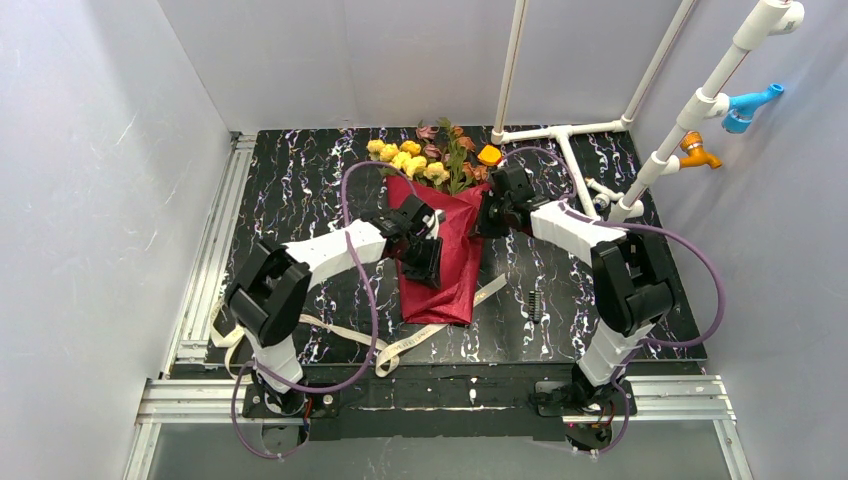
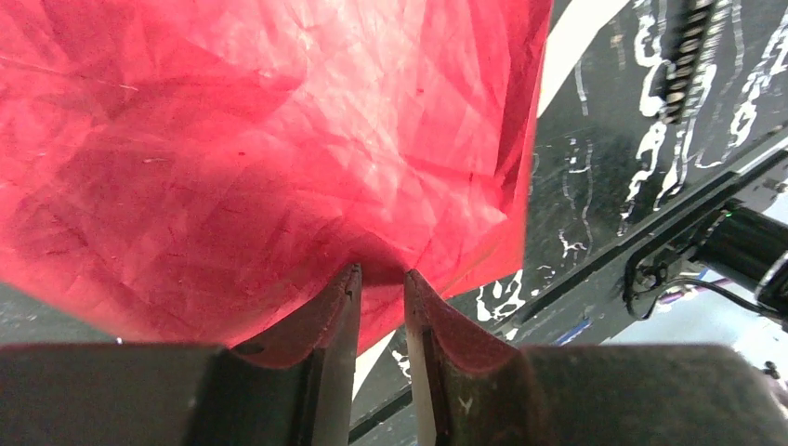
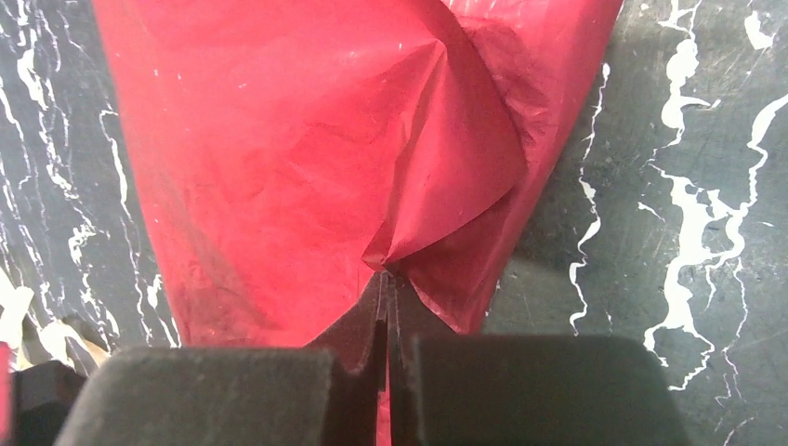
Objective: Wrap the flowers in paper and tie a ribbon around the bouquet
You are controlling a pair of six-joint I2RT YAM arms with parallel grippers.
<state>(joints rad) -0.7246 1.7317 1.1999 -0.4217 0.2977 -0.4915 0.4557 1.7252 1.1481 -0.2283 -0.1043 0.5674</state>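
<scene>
The wrapping step is in hand and, by my reading, close to done: the paper (image 1: 458, 262) lies in the middle of the table (image 1: 300, 170) as a red cone, its wide end toward the far side. The flowers (image 1: 412, 160) show their yellow and pink-brown blooms just beyond that end. The right pincer (image 3: 386, 279) is closed tight on a folded corner of the sheet at the cone's right edge, near the wide end, and the paper puckers toward its tips. The left pincer (image 2: 381, 276) is over the cone's left side with its jaws a narrow slit apart. A dip of paper sits right at its tips, but I cannot tell whether it is nipped there. The ribbon (image 1: 415, 343) lies loose on the table, passing under the cone's narrow near end, with no knot. I judge the next move calls for one pincer to keep the overlap pressed so the cone does not spring open. The other then has to let go and pick up a ribbon end to bring it across the narrow part.
</scene>
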